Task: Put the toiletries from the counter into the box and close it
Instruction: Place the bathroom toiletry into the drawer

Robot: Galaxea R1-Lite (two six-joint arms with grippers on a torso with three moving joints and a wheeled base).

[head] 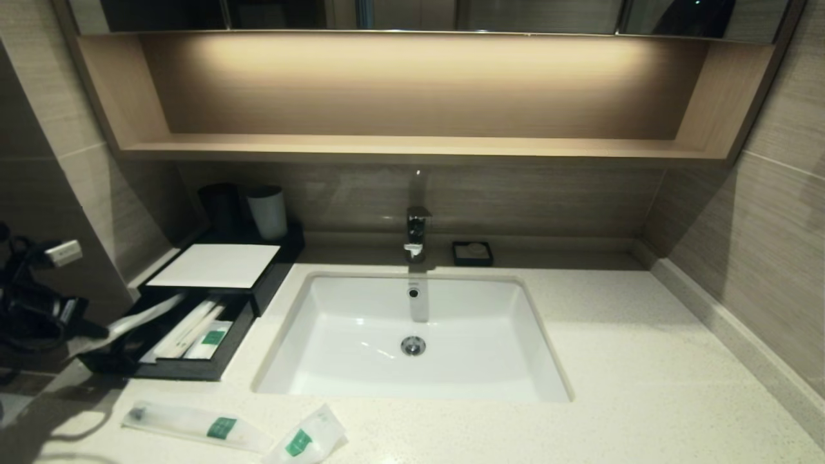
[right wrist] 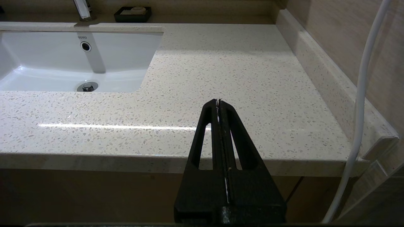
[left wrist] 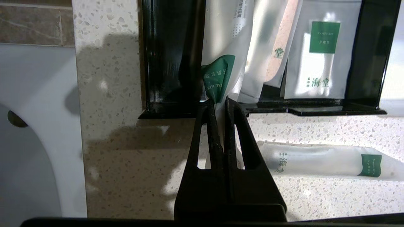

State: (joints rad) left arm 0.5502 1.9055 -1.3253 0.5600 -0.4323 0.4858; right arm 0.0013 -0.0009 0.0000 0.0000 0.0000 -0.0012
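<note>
The black box with its white top panel (head: 216,264) stands at the counter's (head: 612,335) back left, its drawer (head: 187,370) pulled out and holding several sachets (left wrist: 318,56). My left gripper (left wrist: 220,102) is shut on one end of a long frosted sachet (left wrist: 221,72), which slants over the drawer's left front corner (head: 138,322). A second long sachet (head: 193,425) (left wrist: 322,160) and a short wide one (head: 306,441) lie on the counter near its front edge. My right gripper (right wrist: 218,102) hangs shut and empty before the counter's right front edge.
A white sink (head: 412,335) with a faucet (head: 417,232) fills the counter's middle. A black soap dish (head: 472,253) sits behind it. A black cup (head: 222,206) and a white cup (head: 267,211) stand behind the box. A wooden shelf (head: 412,145) overhangs the back.
</note>
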